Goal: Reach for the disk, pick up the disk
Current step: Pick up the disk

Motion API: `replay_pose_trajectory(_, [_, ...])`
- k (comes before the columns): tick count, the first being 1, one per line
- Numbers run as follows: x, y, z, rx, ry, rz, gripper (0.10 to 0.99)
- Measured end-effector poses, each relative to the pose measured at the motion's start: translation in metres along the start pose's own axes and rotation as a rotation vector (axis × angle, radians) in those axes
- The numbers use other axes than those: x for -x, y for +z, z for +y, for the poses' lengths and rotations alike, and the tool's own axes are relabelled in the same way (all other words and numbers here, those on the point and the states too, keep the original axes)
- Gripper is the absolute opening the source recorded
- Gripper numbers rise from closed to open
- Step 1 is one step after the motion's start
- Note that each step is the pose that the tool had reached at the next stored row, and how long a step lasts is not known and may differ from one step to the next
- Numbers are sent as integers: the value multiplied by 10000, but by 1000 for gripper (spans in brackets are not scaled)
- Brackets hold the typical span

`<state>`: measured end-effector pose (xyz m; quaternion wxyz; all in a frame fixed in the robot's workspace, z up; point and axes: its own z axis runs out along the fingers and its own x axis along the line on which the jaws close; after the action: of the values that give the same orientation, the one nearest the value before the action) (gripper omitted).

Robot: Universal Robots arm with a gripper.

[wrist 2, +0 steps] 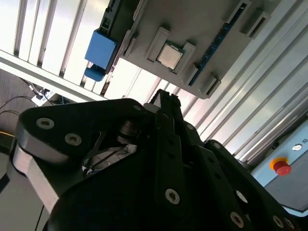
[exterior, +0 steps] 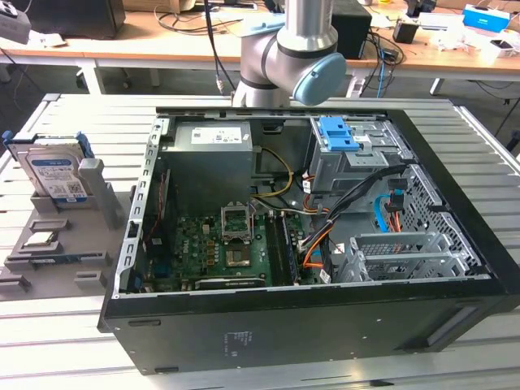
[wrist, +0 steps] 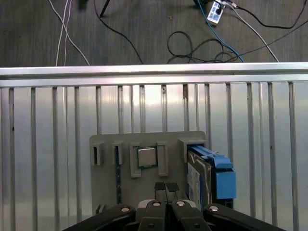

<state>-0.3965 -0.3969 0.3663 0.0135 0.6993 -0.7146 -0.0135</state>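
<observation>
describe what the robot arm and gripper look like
The arm is a smooth silver-grey tube ending in a rounded grey joint with a pale blue round cap. The gripper is matte black, built of angular linkage bars joined by round silver pins, tapering to two narrow flat fingertips.

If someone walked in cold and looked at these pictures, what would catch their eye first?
The big computer case lies open in the middle of the exterior view. At the exterior view's left, the disk, blue-framed, stands propped in a grey holder. In the first wrist view the gripper, shut, hangs over that holder beside the disk, not touching it.
</observation>
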Motion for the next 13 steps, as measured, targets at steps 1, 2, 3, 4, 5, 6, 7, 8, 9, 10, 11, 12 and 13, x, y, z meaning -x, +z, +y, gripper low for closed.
replay_pose_trajectory(1, [0, 0, 0, 0, -1, 0, 235])
replay_pose_trajectory(2, [0, 0, 0, 0, -1, 0, 298])
replay_pose_trajectory(3, [0, 0, 0, 0, -2, 0, 298])
replay_pose_trajectory(4, [0, 0, 0, 1, -2, 0, 298])
replay_pose_trajectory(5, [0, 0, 0, 0, -3, 0, 420])
replay_pose_trajectory(6, [0, 0, 0, 0, -3, 0, 420])
replay_pose_trajectory(7, [0, 0, 0, 0, -4, -1, 482])
replay_pose_trajectory(8, [26, 0, 0, -1, -2, 0, 482])
replay_pose_trajectory(9, [62, 0, 1, 0, -4, 0, 482])
replay_pose_trajectory(10, [101, 0, 1, 0, -6, 0, 482])
replay_pose_trajectory(11, [154, 0, -3, 0, -13, 1, 482])
replay_pose_trajectory(12, [191, 0, -6, -1, -18, 0, 482])
replay_pose_trajectory(13, [220, 0, -9, 0, -24, 1, 482])
